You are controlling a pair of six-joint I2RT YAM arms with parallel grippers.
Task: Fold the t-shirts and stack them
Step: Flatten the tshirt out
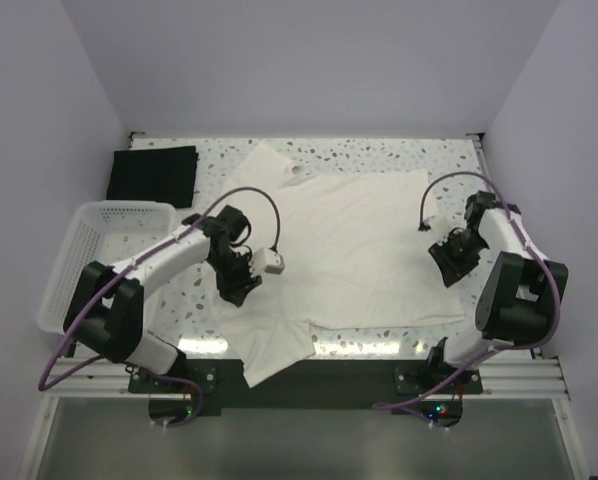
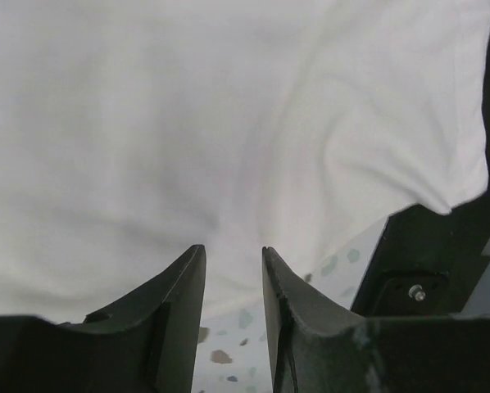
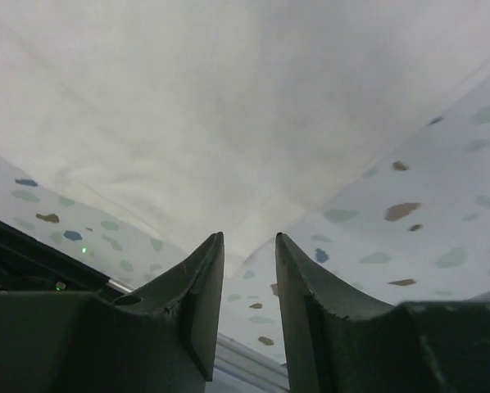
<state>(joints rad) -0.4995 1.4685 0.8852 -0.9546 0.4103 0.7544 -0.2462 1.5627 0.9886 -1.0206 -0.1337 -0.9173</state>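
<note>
The cream t-shirt [image 1: 349, 250] lies spread flat across the middle of the table, one sleeve hanging over the near edge. The black t-shirt [image 1: 152, 173] lies folded at the back left corner. My left gripper [image 1: 241, 290] is low over the cream shirt's near left edge. In the left wrist view its jaws [image 2: 233, 247] stand apart with the cloth edge [image 2: 229, 106] just beyond the tips and nothing pinched. My right gripper [image 1: 449, 262] hovers at the shirt's right edge. It is open [image 3: 249, 234], a corner of the cream cloth [image 3: 229, 98] lying just past its tips.
A white lattice basket [image 1: 99, 260] stands at the table's left edge, beside the left arm. Speckled table top [image 3: 409, 188] shows around the shirt. The metal rail of the near edge [image 1: 359, 375] runs below the shirt's hem.
</note>
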